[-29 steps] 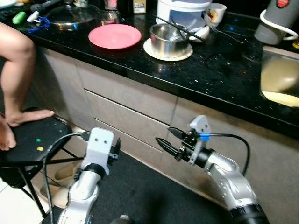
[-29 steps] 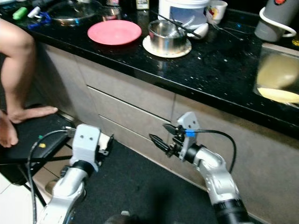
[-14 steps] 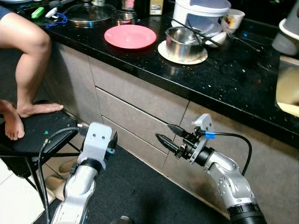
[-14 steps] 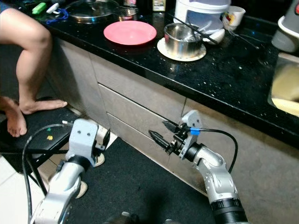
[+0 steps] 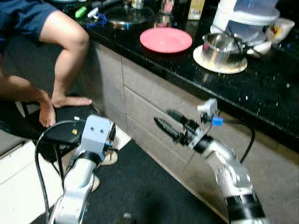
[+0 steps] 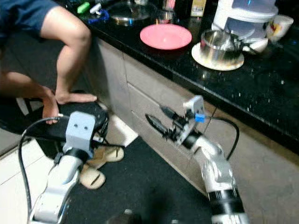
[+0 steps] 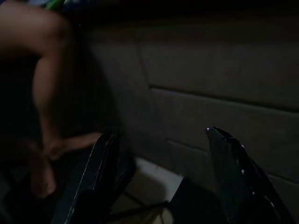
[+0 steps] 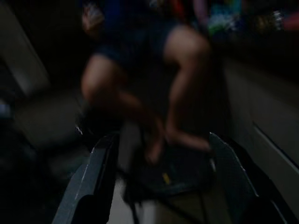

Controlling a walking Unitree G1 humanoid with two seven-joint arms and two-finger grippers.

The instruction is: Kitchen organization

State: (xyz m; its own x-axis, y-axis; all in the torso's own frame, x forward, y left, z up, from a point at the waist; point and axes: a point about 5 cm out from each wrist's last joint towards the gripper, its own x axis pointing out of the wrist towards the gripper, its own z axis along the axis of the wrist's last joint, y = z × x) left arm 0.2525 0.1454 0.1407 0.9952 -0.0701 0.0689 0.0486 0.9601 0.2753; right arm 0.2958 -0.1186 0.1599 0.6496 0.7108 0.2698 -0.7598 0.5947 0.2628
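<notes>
On the black counter point(image 5: 261, 93) lie a pink plate point(image 5: 166, 39), a steel pot point(image 5: 218, 45) on a white mat, a white stacked plastic container and a glass lid point(image 5: 126, 14). My right gripper point(image 5: 164, 120) is open, held in the air just before the grey drawer fronts point(image 5: 147, 100), below the counter edge. My left gripper point(image 7: 161, 135) is open and empty, low by the stool; its silver wrist point(image 5: 96, 135) shows in the eye views. Its wrist view faces the drawer fronts and a bare leg.
A person sits on the counter at the left, leg point(image 5: 67, 51) hanging, feet on a black stool point(image 5: 63, 133). Slippers point(image 6: 93, 175) lie on the pale floor beside a dark mat point(image 5: 140, 186). A cup point(image 5: 279, 30) stands by the container.
The camera has swung left and pulled back, so the person and stool fill more of the picture. Both arms keep much the same pose, with the right gripper still open.
</notes>
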